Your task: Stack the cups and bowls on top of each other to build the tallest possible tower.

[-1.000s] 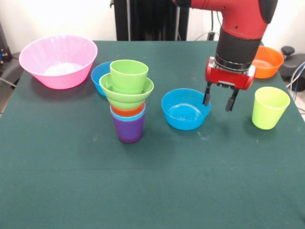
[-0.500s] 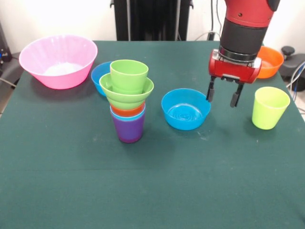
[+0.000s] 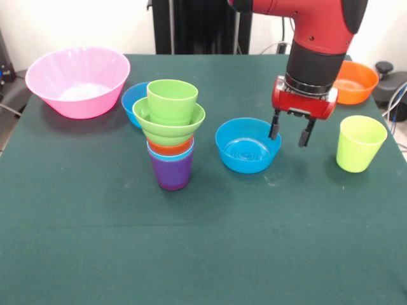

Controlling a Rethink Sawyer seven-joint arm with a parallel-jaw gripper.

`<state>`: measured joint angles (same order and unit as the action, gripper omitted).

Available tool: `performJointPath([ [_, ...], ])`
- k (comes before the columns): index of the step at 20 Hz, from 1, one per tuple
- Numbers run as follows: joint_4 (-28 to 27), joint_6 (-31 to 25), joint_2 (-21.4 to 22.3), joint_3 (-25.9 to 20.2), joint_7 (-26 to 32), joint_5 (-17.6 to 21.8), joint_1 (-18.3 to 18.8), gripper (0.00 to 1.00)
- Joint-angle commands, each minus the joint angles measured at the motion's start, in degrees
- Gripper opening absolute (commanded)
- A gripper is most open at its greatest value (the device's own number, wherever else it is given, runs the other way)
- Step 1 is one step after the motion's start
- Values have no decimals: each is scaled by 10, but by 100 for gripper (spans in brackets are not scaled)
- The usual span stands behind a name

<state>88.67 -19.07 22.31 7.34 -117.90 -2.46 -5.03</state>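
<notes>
Claw (image 3: 290,133) apparently above table (image 3: 203,254), between bowl (image 3: 247,145) left, cup (image 3: 360,143) right.

Red arm with a black wrist band; red gripper (image 3: 290,134) body, two thin black fingers (image 3: 274,126).

Tabletop (image 3: 203,254): covered in dark green cloth, filling most of the front view; surface shows faint pale flecks. Lighting even, with soft shadows. Rear wall (image 3: 76,25): plain, pale cream, brightly lit at upper left and upper right. Dark upright column (image 3: 197,25) stands behind the far edge at centre. Cables (image 3: 397,95) visible off the right edge, beside a dark round object (image 3: 383,67). Dark equipment (image 3: 5,70) partly visible at the left edge; type cannot be determined. Floor not discernible.
</notes>
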Motion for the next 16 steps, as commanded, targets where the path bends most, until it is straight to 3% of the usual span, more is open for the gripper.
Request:
performJointPath([
  [1,16,0,-35,-18,-53,21,-10,100],
  [16,38,68,-59,-14,-70,18,-15,100],
])
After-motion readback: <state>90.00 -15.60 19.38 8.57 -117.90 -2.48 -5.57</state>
